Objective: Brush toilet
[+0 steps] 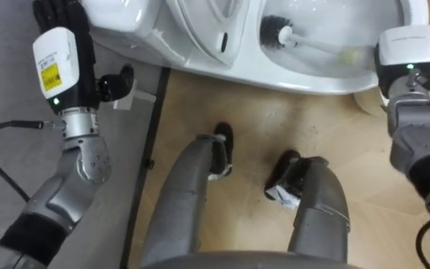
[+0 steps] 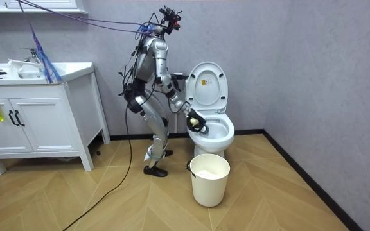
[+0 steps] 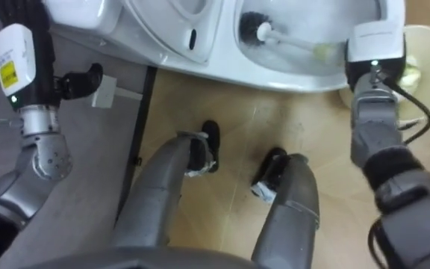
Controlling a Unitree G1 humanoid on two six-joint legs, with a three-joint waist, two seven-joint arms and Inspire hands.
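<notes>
A white toilet [image 1: 312, 81] with its lid [image 2: 207, 86] raised stands right in front of me. The toilet brush [image 1: 275, 31] has a black bristle head low inside the bowl and a white handle with a yellow-green end. That handle runs right into my right hand [image 1: 405, 52], which is shut on it over the bowl's right rim. In the room view I stand bent forward over the bowl. My left hand [image 1: 62, 52] is raised at the left beside the tank, fingers straight and holding nothing.
A cream bucket [image 2: 209, 179] stands on the wooden floor in front of the toilet, close to my right arm. A white vanity cabinet [image 2: 37, 122] with a basin is on the room view's left. The grey wall is behind the toilet.
</notes>
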